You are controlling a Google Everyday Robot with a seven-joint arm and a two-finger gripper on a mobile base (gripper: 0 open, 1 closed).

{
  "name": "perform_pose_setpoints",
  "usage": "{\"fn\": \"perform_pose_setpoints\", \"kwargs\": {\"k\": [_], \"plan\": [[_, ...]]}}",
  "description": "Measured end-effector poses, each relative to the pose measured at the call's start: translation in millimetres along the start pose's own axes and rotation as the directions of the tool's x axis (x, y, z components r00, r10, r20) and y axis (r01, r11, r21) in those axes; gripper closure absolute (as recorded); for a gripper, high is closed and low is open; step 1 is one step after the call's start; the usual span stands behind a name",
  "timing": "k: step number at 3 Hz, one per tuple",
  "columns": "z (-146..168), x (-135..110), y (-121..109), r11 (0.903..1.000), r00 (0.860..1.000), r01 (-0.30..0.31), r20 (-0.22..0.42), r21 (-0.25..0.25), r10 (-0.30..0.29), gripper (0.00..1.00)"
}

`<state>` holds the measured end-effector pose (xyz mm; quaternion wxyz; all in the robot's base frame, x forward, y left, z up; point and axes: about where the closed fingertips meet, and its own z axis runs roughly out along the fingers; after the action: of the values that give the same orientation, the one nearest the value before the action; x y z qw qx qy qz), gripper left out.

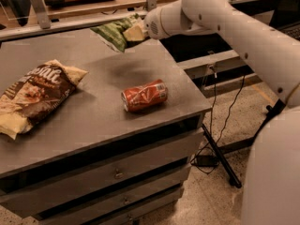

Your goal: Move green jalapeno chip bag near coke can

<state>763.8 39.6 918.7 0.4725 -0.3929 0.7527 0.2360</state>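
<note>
The green jalapeno chip bag (pixel 112 34) hangs in the air above the back of the grey table (pixel 93 111), held by my gripper (pixel 133 31), which is shut on its right end. The coke can (pixel 144 95) lies on its side on the table, near the right front, some way below and in front of the bag. My white arm reaches in from the right.
A large brown-and-cream chip bag (pixel 35 93) lies at the table's left. Drawers sit under the tabletop. A metal rail and shelf run behind the table. A black cable and stand leg (pixel 220 153) lie on the floor at right.
</note>
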Motion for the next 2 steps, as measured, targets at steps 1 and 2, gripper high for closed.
{"fn": "perform_pose_setpoints", "kwargs": {"k": [1, 2], "plan": [[-32, 15, 12, 0.9998, 0.998, -0.016, -0.055, 0.010, 0.016, 1.00], [-61, 21, 24, 0.9996, 0.994, -0.026, -0.110, -0.009, 0.024, 1.00]]}}
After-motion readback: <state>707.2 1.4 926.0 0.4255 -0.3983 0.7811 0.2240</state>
